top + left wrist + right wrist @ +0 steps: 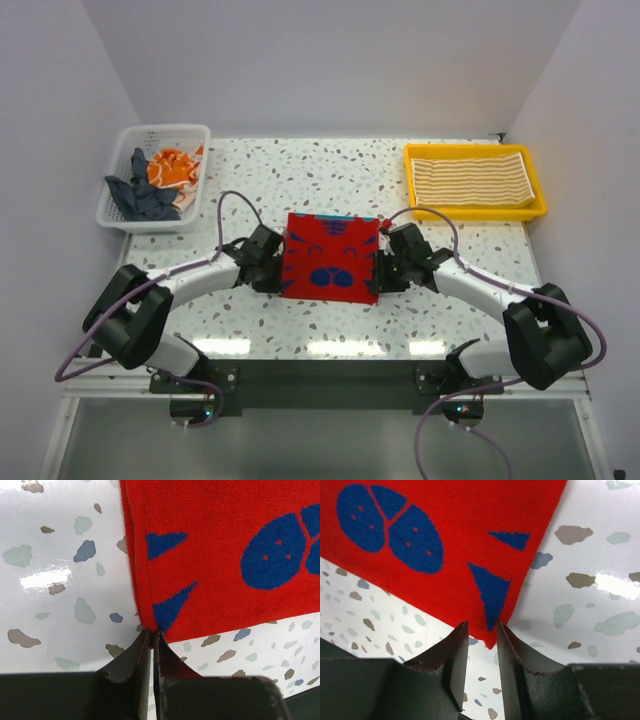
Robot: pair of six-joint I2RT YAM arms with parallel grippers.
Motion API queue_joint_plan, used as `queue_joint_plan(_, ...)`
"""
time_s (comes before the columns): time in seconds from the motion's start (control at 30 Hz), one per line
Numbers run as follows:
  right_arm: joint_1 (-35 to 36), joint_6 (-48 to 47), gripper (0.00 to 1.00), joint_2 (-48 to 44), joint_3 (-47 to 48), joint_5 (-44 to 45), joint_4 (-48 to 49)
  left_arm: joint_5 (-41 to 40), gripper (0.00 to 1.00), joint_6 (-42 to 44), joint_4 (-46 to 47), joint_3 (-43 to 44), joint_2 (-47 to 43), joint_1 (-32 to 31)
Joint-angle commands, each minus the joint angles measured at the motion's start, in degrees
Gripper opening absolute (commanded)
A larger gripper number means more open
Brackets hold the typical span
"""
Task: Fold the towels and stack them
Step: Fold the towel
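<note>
So the red towel [330, 257] with the blue face print lies flat on the table [300, 170], right between the two grippers. The left gripper [272, 262] sits at its left edge and the right gripper [385, 262] at its right edge.

In the left wrist view, the left gripper [151, 631] has its fingers squeezed nearly together. They're pinching the very corner of the red towel [225, 540], and the rest of the cloth spreads away ahead and to the right of the tips.

In the right wrist view, the right gripper [482, 625] has a clear gap between its fingers. The corner of the red towel [445, 520] pokes into that gap, but I can't see either finger pressing on it, so that one's not gripping.

The other towels are well away from both grippers. A striped towel [470, 178] lies in the tray [475, 212] beyond the right gripper. An orange towel [170, 168] and a dark grey towel [140, 195] are bunched in the basket [120, 215] beyond the left one.
</note>
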Motion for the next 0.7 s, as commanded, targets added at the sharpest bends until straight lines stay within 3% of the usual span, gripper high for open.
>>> queue_joint_plan(0.0, -0.2, 1.9, 0.33, -1.9, -1.0, 3.6, 1.6, -3.6, 0.07, -2.5, 0.8, -3.1, -0.6, -0.3)
queue_joint_plan(0.17, -0.1, 3.1, 0.33, -2.5, -1.6, 3.5, 2.0, -2.6, 0.0, -4.8, 1.8, -5.7, -2.5, -0.2)
queue_joint_plan(0.27, -0.1, 4.1, 0.32, -2.6, -2.2, 2.2, 3.4, -1.0, 0.0, -5.9, 2.7, -7.4, -3.4, -0.3)
queue_joint_plan(0.43, 0.0, 5.1, 0.21, -3.7, -2.0, -2.5, 5.3, 2.3, 0.0, -8.8, 4.4, -10.7, -6.3, -0.2)
queue_joint_plan(0.67, 0.7, 6.3, 0.21, -1.0, -3.3, -3.7, 7.3, 4.7, 0.0, -13.7, 8.1, -18.2, -12.3, 1.5)
